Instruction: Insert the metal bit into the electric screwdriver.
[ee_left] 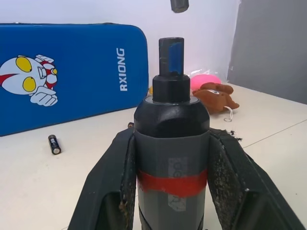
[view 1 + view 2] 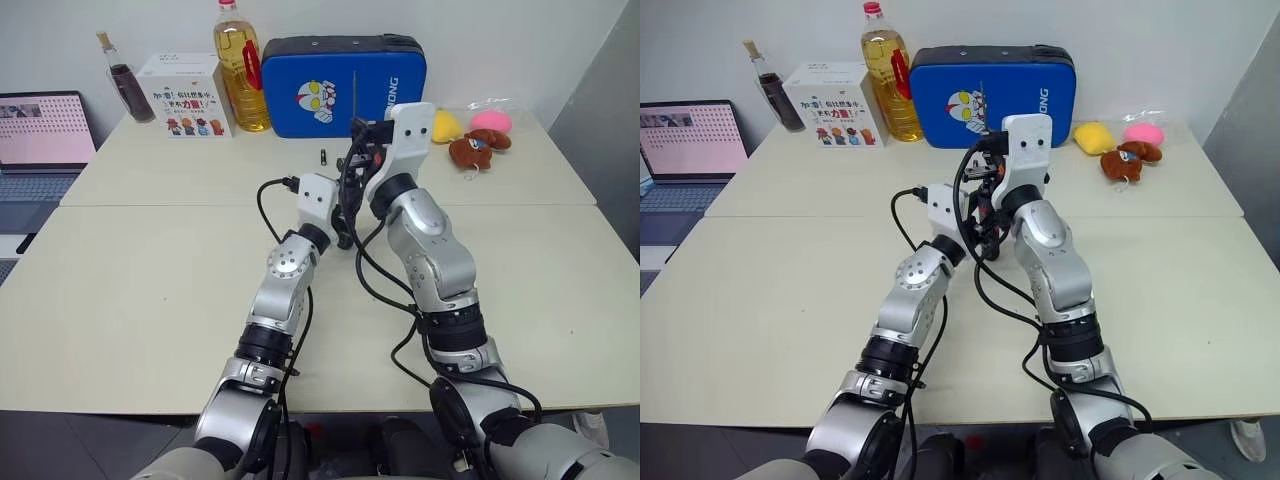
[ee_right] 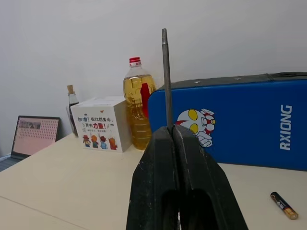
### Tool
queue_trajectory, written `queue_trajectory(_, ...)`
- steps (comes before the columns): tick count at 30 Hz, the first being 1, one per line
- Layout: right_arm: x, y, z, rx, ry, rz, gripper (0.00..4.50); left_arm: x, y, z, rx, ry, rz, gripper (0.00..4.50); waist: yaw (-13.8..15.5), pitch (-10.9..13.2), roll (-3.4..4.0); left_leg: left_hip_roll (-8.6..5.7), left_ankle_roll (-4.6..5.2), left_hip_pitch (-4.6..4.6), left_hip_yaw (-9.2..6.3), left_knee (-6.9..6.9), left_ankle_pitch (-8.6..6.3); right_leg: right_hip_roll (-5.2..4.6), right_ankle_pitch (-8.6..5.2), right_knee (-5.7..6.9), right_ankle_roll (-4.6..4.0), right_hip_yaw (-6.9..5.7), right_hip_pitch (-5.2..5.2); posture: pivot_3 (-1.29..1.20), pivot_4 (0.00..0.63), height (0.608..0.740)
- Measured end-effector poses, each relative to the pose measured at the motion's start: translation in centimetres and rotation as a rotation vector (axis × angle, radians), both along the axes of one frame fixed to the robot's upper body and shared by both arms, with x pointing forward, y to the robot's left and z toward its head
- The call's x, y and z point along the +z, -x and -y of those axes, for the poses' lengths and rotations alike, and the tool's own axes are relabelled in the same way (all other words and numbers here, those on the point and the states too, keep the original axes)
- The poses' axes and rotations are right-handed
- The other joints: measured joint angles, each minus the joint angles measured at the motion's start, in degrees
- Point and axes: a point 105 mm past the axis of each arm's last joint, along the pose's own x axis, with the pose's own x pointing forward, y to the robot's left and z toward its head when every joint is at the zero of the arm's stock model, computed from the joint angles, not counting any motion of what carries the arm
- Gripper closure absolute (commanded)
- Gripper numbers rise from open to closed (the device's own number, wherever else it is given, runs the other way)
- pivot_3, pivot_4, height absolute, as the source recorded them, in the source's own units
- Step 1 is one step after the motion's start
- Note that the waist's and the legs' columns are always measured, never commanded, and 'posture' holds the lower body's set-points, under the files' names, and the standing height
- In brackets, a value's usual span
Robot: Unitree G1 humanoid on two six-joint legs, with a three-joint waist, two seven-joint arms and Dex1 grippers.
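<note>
My left gripper (image 1: 171, 138) is shut on the electric screwdriver (image 1: 171, 158), a dark grey body with a red band, gripped just around that band. Its narrow dark tip (image 1: 171, 57) points straight up. My right gripper (image 3: 172, 130) is shut on the metal bit (image 3: 166, 76), a thin grey rod standing straight out from between the closed fingers. In the left eye view both hands meet above the middle of the table. The right gripper (image 2: 364, 135) is higher and farther back than the left gripper (image 2: 343, 222), and the metal bit (image 2: 354, 100) rises against the case.
A blue case (image 2: 340, 85) stands at the back, with an oil bottle (image 2: 240, 70), a white box (image 2: 185, 95) and a small dark bottle (image 2: 128, 85) to its left. Plush toys (image 2: 480, 145) lie at the back right, a laptop (image 2: 40, 135) at the left, and a battery (image 2: 323, 157) before the case.
</note>
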Motion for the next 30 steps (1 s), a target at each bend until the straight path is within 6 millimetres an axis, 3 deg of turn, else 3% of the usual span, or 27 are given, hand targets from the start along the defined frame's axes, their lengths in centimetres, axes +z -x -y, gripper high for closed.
queue_trajectory(30, -1.1, 0.1, -0.5, 0.024, -0.022, -0.05, 4.46, 0.0, 0.3, -0.1, 0.0, 0.001, -0.005, 2.83, 0.0, 0.0, 0.0, 0.0, 0.0, 0.0, 0.0, -0.01, 0.0, 0.0, 0.0, -0.01, 0.0, 0.0, 0.0, 0.0, 0.15, 0.74)
